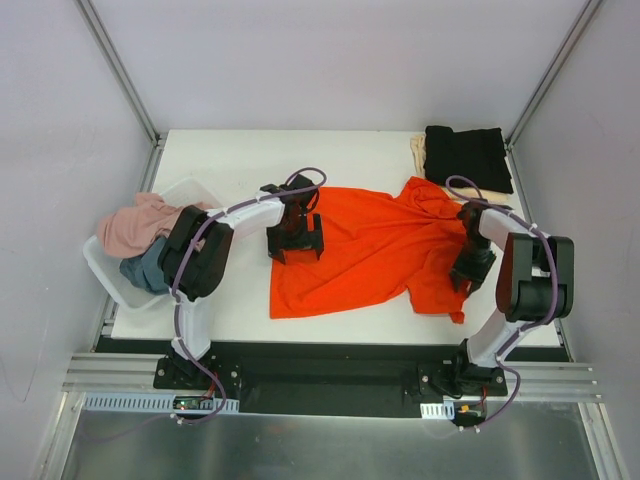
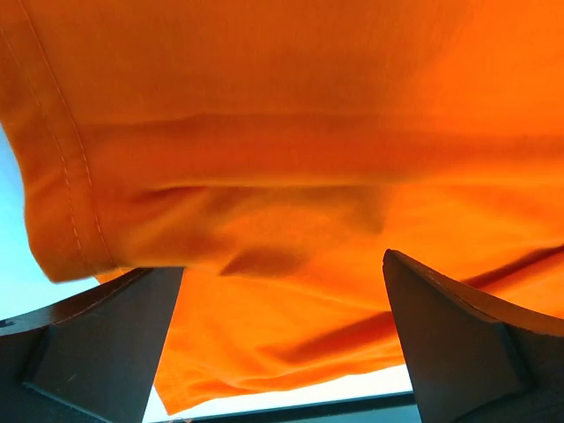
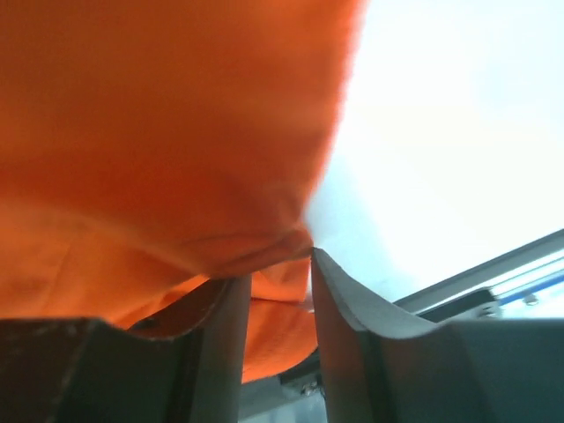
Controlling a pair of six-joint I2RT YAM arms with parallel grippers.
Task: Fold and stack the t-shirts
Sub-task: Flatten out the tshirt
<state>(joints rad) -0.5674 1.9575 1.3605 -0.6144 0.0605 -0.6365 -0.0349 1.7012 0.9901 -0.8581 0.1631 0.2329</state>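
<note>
Right end effector (image 1: 466, 277) narrow, pinching orange t-shirt (image 1: 365, 250) at its right edge, likely to lift for folding; left end effector (image 1: 295, 248) wide over opposite hem, holding nothing

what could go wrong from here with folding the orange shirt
1. The right end effector pinches only a small bunch at the edge of the bright orange-red cloth t-shirt; it may slip out on lifting.
2. The left end effector is open by the hem, holding nothing, so a one-sided pull could drag or skew the shirt.
3. A sleeve lies close to the folded black cloth t-shirt; dragging might disturb it.
</note>
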